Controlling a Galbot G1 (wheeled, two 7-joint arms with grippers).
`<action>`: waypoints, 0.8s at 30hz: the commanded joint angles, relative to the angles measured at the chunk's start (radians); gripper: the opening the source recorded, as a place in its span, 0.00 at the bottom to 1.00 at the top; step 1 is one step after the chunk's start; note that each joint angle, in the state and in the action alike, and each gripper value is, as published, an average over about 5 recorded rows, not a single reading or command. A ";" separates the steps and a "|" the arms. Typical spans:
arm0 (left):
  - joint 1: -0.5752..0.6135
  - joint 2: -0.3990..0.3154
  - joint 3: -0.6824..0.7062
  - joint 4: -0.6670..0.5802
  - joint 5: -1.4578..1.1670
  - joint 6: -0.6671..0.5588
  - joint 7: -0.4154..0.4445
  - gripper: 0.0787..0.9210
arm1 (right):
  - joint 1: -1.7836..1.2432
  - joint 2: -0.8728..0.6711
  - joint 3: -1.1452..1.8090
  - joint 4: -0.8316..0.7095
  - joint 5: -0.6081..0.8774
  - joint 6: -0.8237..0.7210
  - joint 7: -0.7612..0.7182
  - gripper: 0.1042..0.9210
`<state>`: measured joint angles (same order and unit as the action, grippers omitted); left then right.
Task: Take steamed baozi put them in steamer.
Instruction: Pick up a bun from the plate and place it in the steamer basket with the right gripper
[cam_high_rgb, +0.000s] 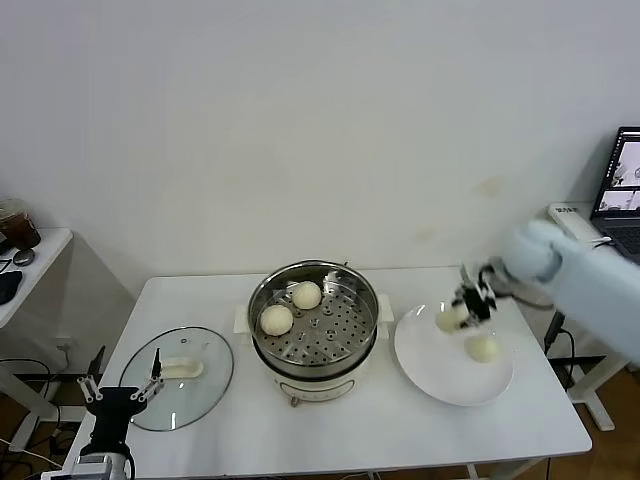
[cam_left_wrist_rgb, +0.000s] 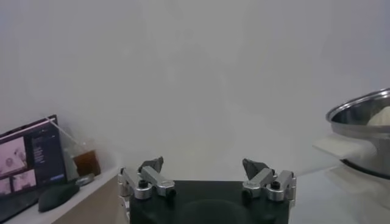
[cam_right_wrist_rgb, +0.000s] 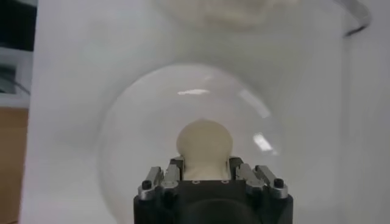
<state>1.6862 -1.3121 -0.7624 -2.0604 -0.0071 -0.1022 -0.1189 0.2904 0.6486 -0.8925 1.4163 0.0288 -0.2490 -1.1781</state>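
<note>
The right hand (cam_high_rgb: 466, 308) was above the white plate (cam_high_rgb: 440, 380), just beside the steamer (cam_high_rgb: 316, 318), and its fingers were closed narrowly on one bun (cam_right_wrist_rgb: 204, 141), which looked lifted well clear of the plate. A second bun (cam_high_rgb: 484, 347) lay on the plate, on the side away from the steamer. Two more buns (cam_high_rgb: 291, 307) already sat on the holed tray inside the steamer, on the part toward the glass lid (cam_high_rgb: 178, 376), so the task seemed half done. The left hand (cam_high_rgb: 122, 394) waited with its fingers wide apart, held well up at the edge of the surface (cam_high_rgb: 400, 430), beside the lid and well away from the steamer. To do this step well, I think the right hand should raise the bun clearly above the metal rim, carry it over the free part of the tray, and lower it gently. The dough looked soft, so a strong squeeze could mark it.
</note>
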 joint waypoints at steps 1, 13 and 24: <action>-0.007 -0.001 0.006 0.003 0.000 -0.001 0.001 0.88 | 0.369 0.180 -0.196 0.020 0.244 0.103 0.041 0.44; 0.006 -0.006 -0.018 0.000 -0.002 -0.007 -0.002 0.88 | 0.334 0.498 -0.402 0.012 0.213 0.457 0.113 0.45; 0.017 -0.018 -0.035 -0.027 -0.001 0.002 -0.003 0.88 | 0.219 0.630 -0.416 -0.088 -0.062 0.768 0.142 0.47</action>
<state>1.6987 -1.3275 -0.7924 -2.0771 -0.0090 -0.1029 -0.1221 0.5439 1.1290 -1.2486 1.3835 0.1239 0.2550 -1.0599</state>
